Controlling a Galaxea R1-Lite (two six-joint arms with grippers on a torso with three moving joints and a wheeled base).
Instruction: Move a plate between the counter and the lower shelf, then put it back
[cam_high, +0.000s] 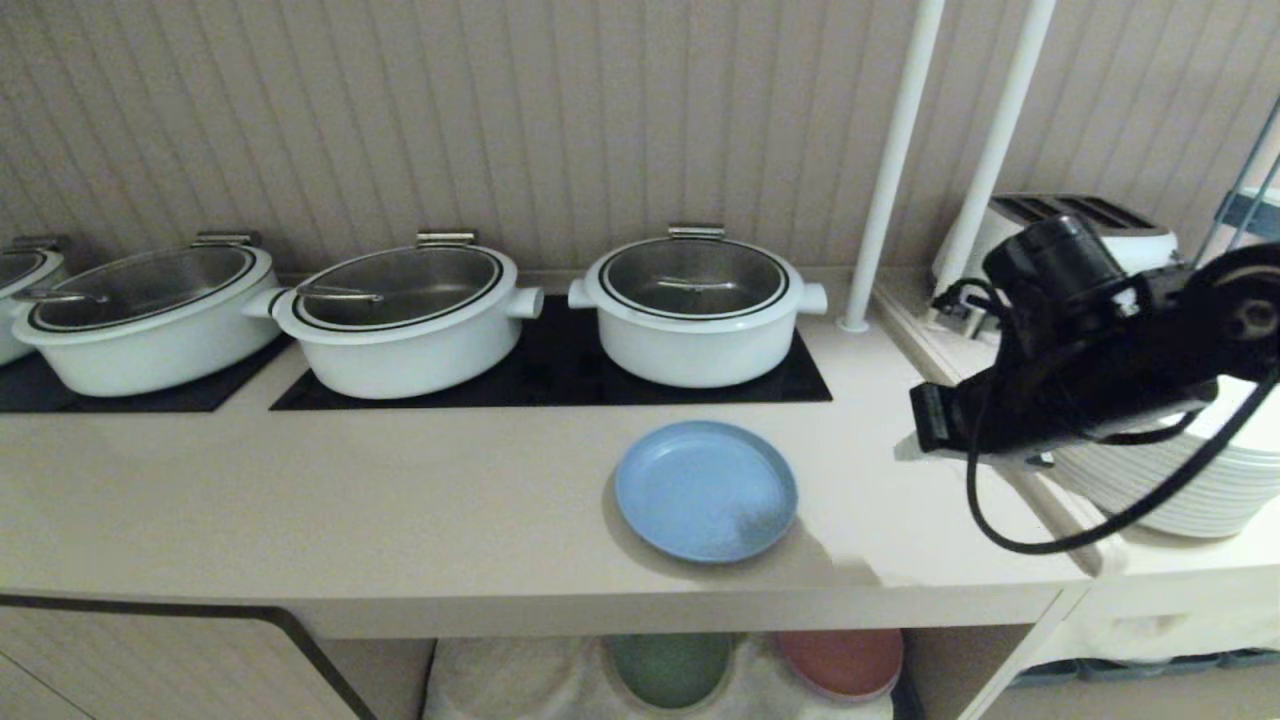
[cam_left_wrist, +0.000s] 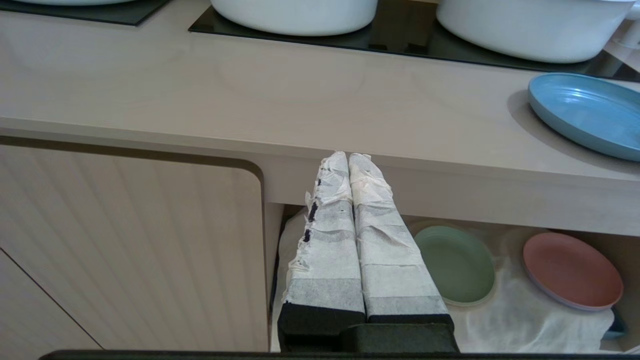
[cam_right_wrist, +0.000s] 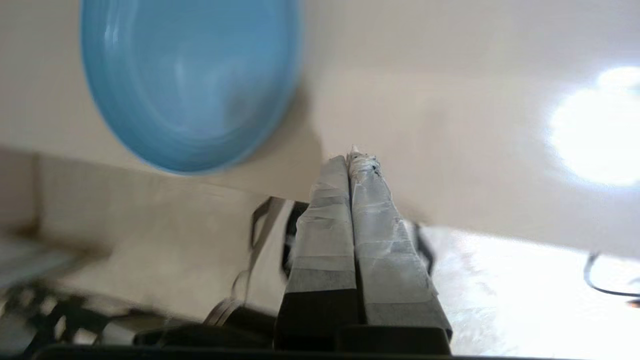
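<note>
The right gripper hangs raised above the tabletop, fingers pressed together on nothing, beside the light-blue plate; the left gripper, likewise together, is parked below the tabletop's front edge.

- Three large white pots with glass lids sat in a row across the upper half of the head view: one at left, one in the middle, one right of centre.
- Part of a fourth pot showed at the far left edge.
- Two white poles rose at the upper right.
- A white toaster stood behind them.
- A stack of white plates sat at the right edge.
- A green plate and a pink plate lay side by side, apart, at the bottom centre.
</note>
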